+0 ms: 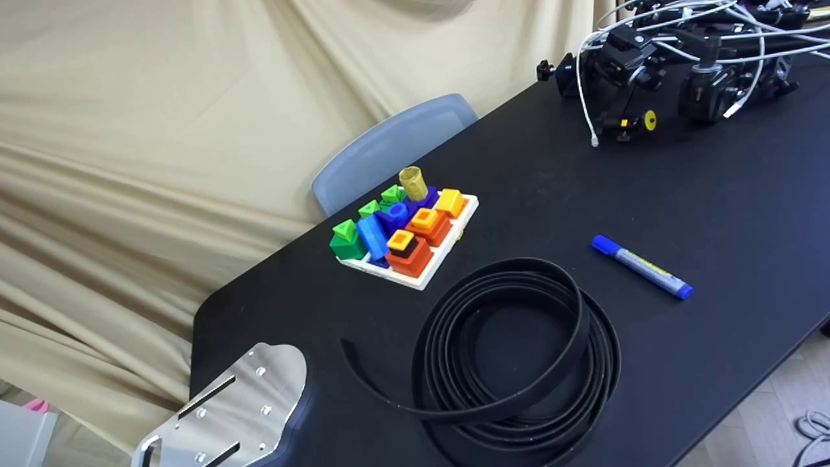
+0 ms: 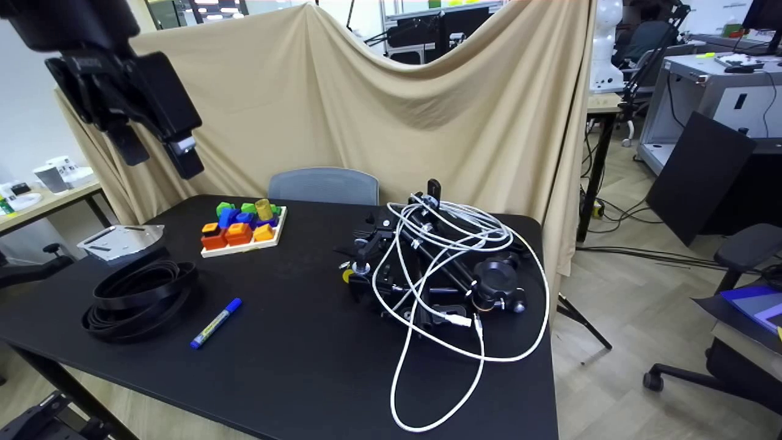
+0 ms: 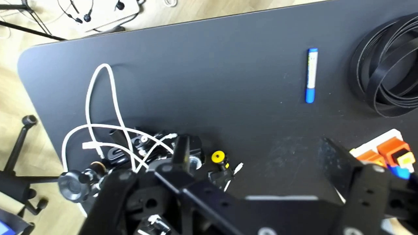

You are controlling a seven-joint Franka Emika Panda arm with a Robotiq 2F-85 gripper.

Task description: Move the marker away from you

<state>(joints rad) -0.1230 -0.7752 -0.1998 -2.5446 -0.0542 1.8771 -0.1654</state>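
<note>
One blue-capped marker (image 1: 642, 267) lies flat on the black table (image 1: 746, 201), right of centre in an exterior view, cap end toward the upper left. In the wrist view it appears at upper right, cap end down.

Label: the barrel carries a pale wrap with yellow printing in both exterior views; the characters are too small to read.

Gripper (image 2: 160, 156): suspended above the table, upper left of an exterior view; released, fingers standing wide apart. Housing lettering: faint, not legible.

Adjacent items, in an exterior view: a coiled black strap (image 1: 506, 407), near the marker and apart from it, lower centre; a white tray (image 1: 449, 246) of coloured blocks (image 1: 428, 227), centre; a slotted metal plate (image 1: 246, 402), lower left; black clamp hardware (image 1: 707, 91), upper right. White cables (image 3: 87, 107) loop over the hardware at lower left of the wrist view. A small yellow patch (image 1: 624, 122) marks one hardware part; any print on it cannot be resolved.
</note>
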